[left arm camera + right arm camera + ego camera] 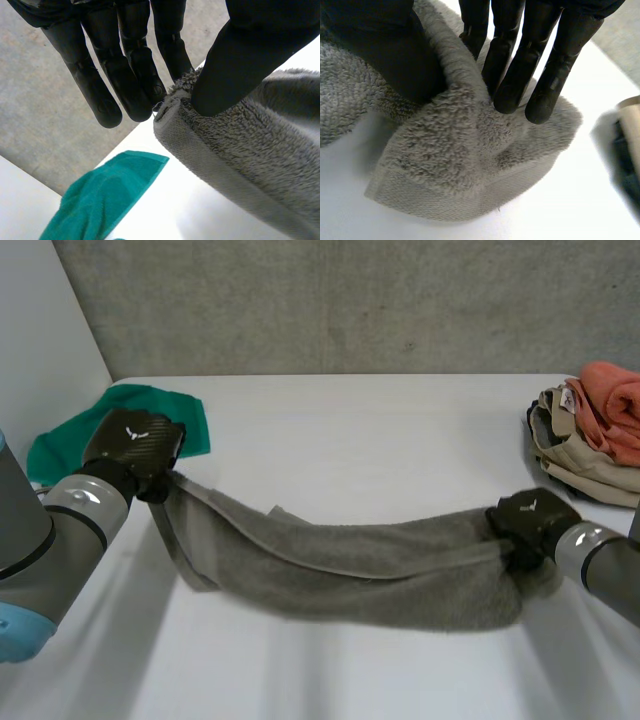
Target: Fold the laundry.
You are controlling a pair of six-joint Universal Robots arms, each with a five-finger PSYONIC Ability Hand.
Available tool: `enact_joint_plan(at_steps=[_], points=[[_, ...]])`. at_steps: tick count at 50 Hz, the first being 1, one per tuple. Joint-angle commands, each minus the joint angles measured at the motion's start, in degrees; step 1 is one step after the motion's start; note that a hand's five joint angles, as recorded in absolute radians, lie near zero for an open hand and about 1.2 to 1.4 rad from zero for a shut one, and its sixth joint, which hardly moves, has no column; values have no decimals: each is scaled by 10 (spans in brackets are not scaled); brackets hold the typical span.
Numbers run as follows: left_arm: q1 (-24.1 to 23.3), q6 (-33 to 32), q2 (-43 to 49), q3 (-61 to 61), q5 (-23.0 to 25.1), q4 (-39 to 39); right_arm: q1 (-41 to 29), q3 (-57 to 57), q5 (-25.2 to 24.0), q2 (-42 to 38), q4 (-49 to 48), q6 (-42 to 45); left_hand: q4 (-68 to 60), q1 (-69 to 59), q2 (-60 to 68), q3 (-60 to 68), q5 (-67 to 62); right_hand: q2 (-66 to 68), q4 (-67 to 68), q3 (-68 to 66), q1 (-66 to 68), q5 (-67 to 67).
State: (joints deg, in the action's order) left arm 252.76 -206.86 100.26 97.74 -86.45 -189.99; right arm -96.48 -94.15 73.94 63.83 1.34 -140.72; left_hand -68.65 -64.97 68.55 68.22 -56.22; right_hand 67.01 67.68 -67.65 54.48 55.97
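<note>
Your grey towel (350,565) is strung out in a long, loosely folded band between the 2 hands. Its middle sags onto the white surface (380,430).

The left hand (135,445) has 1 end of the towel clamped. In the left wrist view the thumb (235,60) presses a hemmed corner of the towel (250,165) against the side of the fingers (142,85), which hang straight and close together. That corner sits off the surface, at the fingertips. The left arm (60,530) reaches forward, with the back of the hand facing up.

The right hand (530,520) is clamped on the other end. In the right wrist view a ridge of towel (460,165) is pinched between the thumb (395,55) on 1 side and the straight fingers (515,75) on the other, the outer tips in view over the pile. Below the fingertips the towel's hemmed corner hangs loose off the surface. The right arm (600,565) comes in low, wrist angled toward the left hand.

Just beyond the left hand lies a green cloth (150,410), flat on the surface and apart from the towel. Beyond the right hand, well apart from it, sits a pile of clothes (590,435), orange on top of beige.
</note>
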Motion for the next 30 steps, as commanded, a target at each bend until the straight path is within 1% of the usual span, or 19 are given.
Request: enact_joint_plan(at_steps=[1,6,7,10,11,14,15,19,22,25,30], points=[[3,-14,55,-54,-2,-41,-14,105,27,-8,10,52,-113,-150,114,118,-138,130,123,-123,255,140],[4,-76,127,-173,-6,-61,-59,233,28,-47,18,92,-113,-150,114,118,-138,130,123,-123,255,140],[5,-94,146,-229,-7,-74,-65,288,30,-62,12,110,-113,-150,114,118,-138,130,123,-123,255,140],[9,-114,172,-317,-15,-106,-70,390,38,-93,-16,126,-113,-150,114,118,-138,130,123,-123,255,140],[9,-115,191,-376,-25,-131,-73,458,44,-115,-63,127,-113,-150,114,118,-138,130,123,-123,255,140],[5,-113,206,-443,-37,-176,-77,535,49,-131,-172,121,-113,-150,114,118,-138,130,123,-123,255,140],[11,-110,203,-467,-46,-212,-79,551,52,-130,-266,107,-113,-150,114,118,-138,130,123,-123,255,140],[7,-87,189,-466,-66,-301,-79,530,52,-119,-397,52,-113,-150,114,118,-138,130,123,-123,255,140],[5,-75,175,-441,-72,-327,-78,508,53,-108,-392,26,-113,-150,114,118,-138,130,123,-123,255,140],[10,-67,155,-390,-70,-325,-79,472,53,-107,-361,14,-113,-150,114,118,-138,130,123,-123,255,140],[5,-64,156,-311,-55,-323,-81,383,52,-103,-312,10,-113,-150,114,118,-138,130,123,-123,255,140]])
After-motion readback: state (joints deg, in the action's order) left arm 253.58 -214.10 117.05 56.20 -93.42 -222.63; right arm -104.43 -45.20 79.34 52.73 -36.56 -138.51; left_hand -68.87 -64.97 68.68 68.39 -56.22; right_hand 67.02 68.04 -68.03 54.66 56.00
